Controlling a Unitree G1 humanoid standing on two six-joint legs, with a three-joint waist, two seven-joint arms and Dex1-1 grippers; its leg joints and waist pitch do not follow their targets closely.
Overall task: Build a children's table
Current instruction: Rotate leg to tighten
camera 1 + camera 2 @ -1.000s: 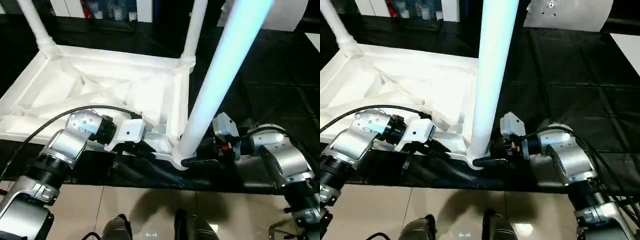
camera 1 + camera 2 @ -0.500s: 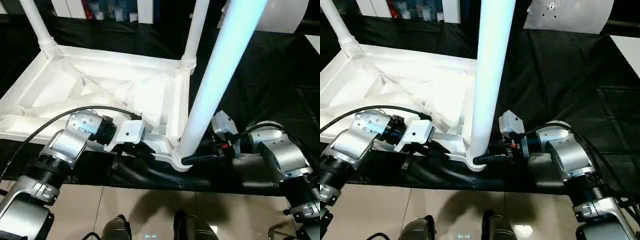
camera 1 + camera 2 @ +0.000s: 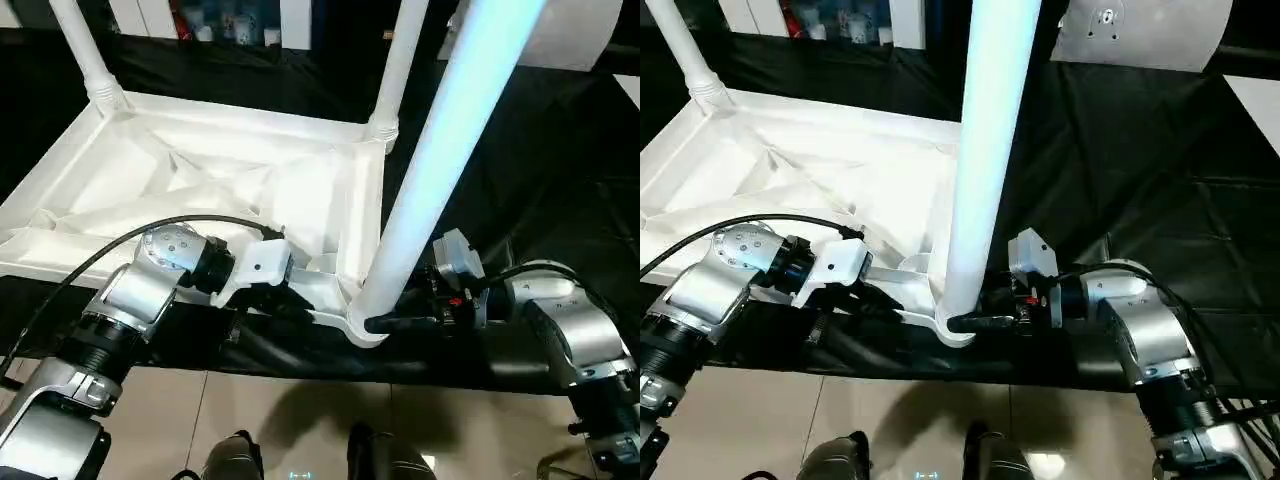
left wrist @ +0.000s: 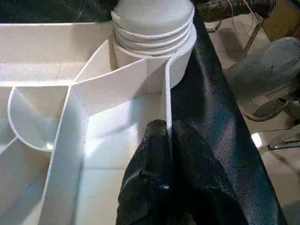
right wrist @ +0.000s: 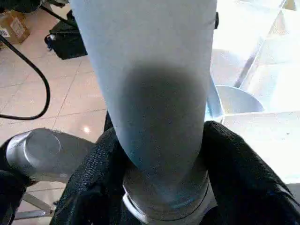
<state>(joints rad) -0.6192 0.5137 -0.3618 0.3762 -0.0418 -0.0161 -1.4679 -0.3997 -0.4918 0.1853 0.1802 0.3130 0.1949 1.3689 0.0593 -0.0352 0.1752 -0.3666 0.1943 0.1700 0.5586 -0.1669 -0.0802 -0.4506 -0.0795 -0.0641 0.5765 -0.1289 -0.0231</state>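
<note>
We see the children's table [image 3: 215, 185] lying upside down on a bench [image 3: 560, 150] draped in glossy black sheet, filling the left and centre of the frame, its ribbed white plastic underside facing up. Two round legs stand in the far corner sockets, one at the upper left [image 3: 85, 50] and one at the upper centre [image 3: 400, 65]. A third leg [image 3: 440, 150], smooth, tapered and bluish in the light, rises from the near corner socket [image 3: 362, 325] at lower centre and crosses the frame to the top edge, hiding part of the bench behind it. Our left tool [image 4: 166, 154] is clenched on the thin side wall of the table, one black finger on each face, just beside the ringed socket. Our right tool [image 5: 161, 178] grips the base of the near leg, its textured black fingers [image 5: 234, 173] wrapped on either side. A black cable [image 3: 120, 235] arcs over the silver left forearm. Below the bench edge lies pale tiled floor [image 3: 280, 420]. A grey-white panel [image 3: 1140, 35] sits at the upper right.
</note>
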